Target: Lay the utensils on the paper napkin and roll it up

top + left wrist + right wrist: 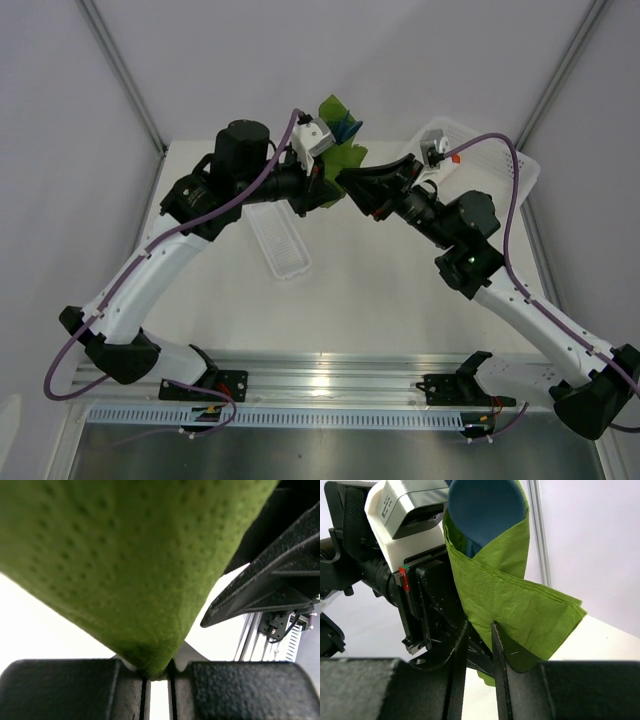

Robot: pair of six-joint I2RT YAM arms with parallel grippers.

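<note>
The paper napkin (347,156) is olive green and wrapped into a cone held up above the table. Blue utensils (346,127) stick out of its top. In the right wrist view the blue spoon's bowl (485,505) shows inside the napkin (520,605); the fork I cannot make out. My left gripper (159,672) is shut on the bottom point of the napkin (130,570). My right gripper (479,627) meets it from the right, jaws a narrow gap apart, tips at the napkin's lower fold. Whether they pinch it is unclear.
A narrow white ribbed tray (280,240) lies on the table below the left arm. A white basket (505,165) stands at the back right, behind the right arm. Both grippers (340,182) crowd together mid-table.
</note>
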